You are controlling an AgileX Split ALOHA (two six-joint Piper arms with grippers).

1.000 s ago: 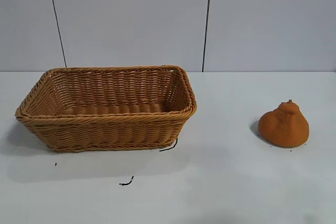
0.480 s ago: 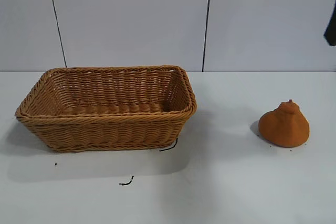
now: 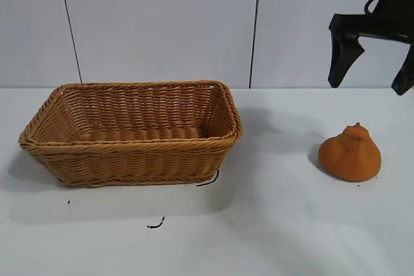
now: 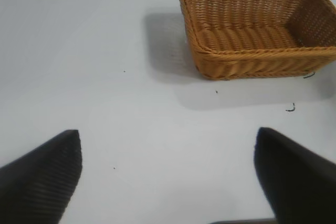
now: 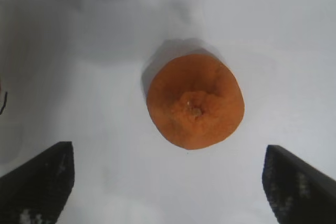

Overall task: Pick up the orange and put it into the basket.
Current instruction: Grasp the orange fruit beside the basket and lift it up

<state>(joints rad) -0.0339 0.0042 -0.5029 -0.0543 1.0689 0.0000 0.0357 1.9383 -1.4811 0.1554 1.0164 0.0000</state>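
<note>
The orange is a lumpy orange-brown fruit with a knobby top, resting on the white table at the right. In the right wrist view it shows from above. My right gripper hangs open and empty high above the orange, its two black fingers spread wide; it also shows in its own wrist view. The wicker basket stands at the left, and nothing shows inside it. It also shows in the left wrist view. My left gripper is open and empty over bare table, away from the basket.
A short black thread lies by the basket's front right corner. Another black scrap lies on the table in front of the basket. A grey panelled wall stands behind the table.
My right gripper has come into the exterior view from the upper right and now hangs above the orange. The orange and the basket have not moved.
</note>
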